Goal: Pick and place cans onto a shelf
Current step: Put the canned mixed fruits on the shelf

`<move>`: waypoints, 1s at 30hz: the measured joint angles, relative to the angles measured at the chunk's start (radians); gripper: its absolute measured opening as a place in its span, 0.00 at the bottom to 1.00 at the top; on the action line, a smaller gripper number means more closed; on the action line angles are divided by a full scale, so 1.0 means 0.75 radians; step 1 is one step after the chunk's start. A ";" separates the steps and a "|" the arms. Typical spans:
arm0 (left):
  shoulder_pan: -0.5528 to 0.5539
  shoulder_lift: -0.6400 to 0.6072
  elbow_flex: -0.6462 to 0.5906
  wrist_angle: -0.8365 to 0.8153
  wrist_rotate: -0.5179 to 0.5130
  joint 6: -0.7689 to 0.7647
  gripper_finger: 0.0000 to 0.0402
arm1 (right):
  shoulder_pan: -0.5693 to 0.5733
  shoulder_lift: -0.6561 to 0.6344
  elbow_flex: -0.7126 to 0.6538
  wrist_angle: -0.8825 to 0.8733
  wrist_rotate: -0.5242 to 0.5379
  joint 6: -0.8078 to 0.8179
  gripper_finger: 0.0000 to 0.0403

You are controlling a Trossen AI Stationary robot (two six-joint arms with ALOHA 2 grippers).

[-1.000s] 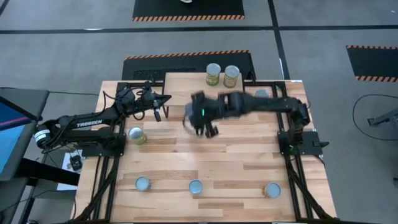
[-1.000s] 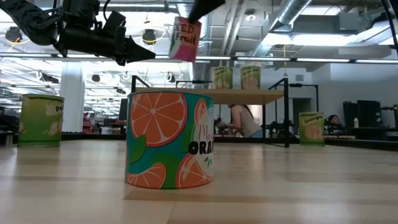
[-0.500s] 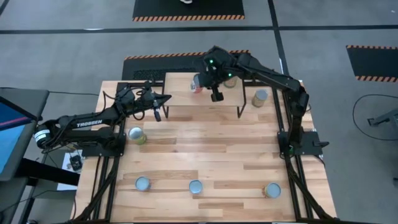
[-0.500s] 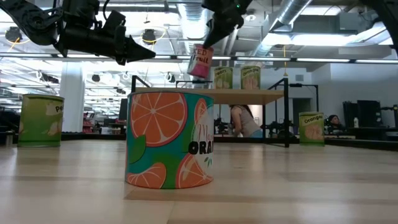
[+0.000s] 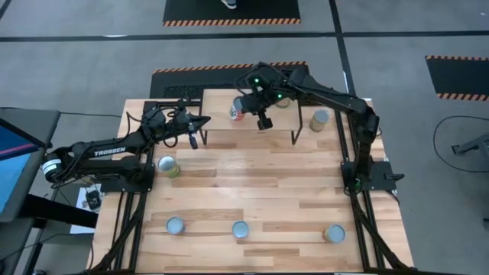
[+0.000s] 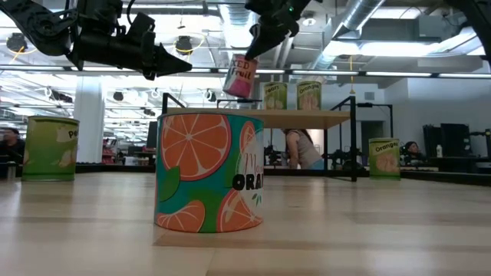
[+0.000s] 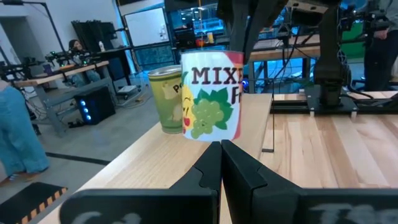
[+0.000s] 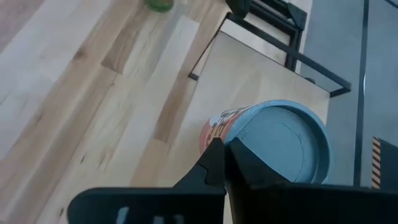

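The right gripper (image 5: 246, 107) is clamped on a mixed-fruit can (image 6: 240, 76), holding it tilted in the air just above the left part of the shelf (image 5: 221, 101). In the low view the can's bottom edge hangs clear of the shelf top. Its red-and-white label reads "MIXE… F…" in the left wrist view, over a picture of green grapes.

The left gripper (image 5: 197, 127) waits near the shelf's left end, its fingers (image 7: 214, 163) pressed together with nothing between them.

2 green-labelled cans (image 5: 263, 89) stand behind the right arm on the shelf, whose left end is bare wood.

On the table, an orange can (image 6: 209, 172) reads "ORAN…", another (image 6: 383, 158) reads "Orange", and a green can (image 6: 50, 147) reads "Pe…".
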 joint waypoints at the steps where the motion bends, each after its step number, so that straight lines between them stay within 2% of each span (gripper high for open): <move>1: 0.000 0.000 0.000 0.000 0.000 0.000 0.00 | -0.001 -0.001 -0.004 0.002 0.000 0.000 0.03; 9: -0.001 0.000 0.000 0.000 0.001 -0.006 0.00 | -0.013 0.066 -0.007 -0.011 0.051 0.000 0.03; 17: 0.000 0.000 0.000 0.000 0.002 -0.005 0.00 | -0.004 0.062 -0.008 0.027 0.054 -0.011 0.03; 30: 0.000 0.000 0.000 0.004 0.003 -0.009 0.00 | -0.007 0.086 -0.007 0.018 0.065 -0.010 0.11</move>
